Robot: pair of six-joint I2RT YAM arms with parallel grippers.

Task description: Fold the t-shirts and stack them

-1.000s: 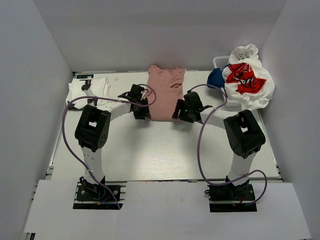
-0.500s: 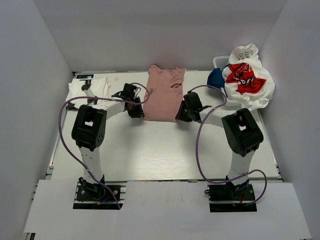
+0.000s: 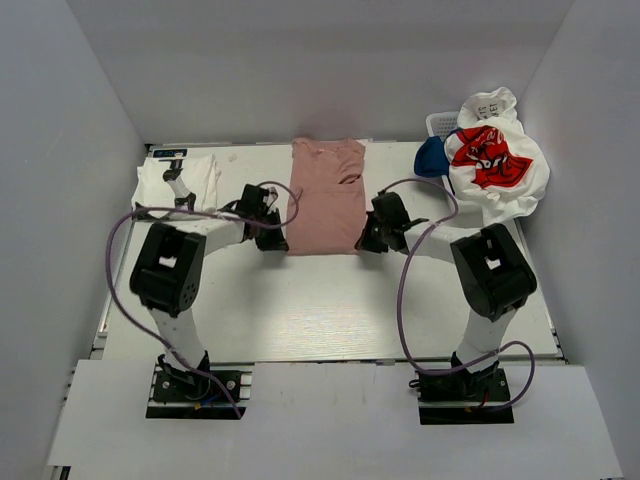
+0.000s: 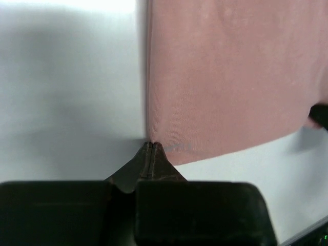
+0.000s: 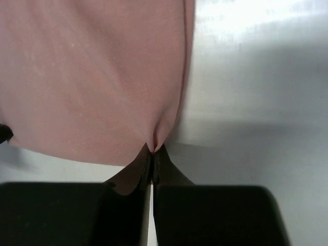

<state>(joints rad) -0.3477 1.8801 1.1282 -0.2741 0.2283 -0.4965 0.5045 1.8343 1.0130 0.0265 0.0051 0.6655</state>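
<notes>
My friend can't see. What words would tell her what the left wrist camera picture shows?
The left pincer is shut, pinching a corner of a dusty-pink t-shirt. The shirt lies flat on a white table and fills the upper right of the picture.

A white table [image 3: 330, 300] sits inside 3 plain, pale grey walls: the back wall [image 3: 320, 70], the left wall [image 3: 60, 220] and the right wall [image 3: 600, 230]. A white panel [image 3: 330, 420] covers its near edge. The light is soft, with faint shadows on the tabletop.
</notes>
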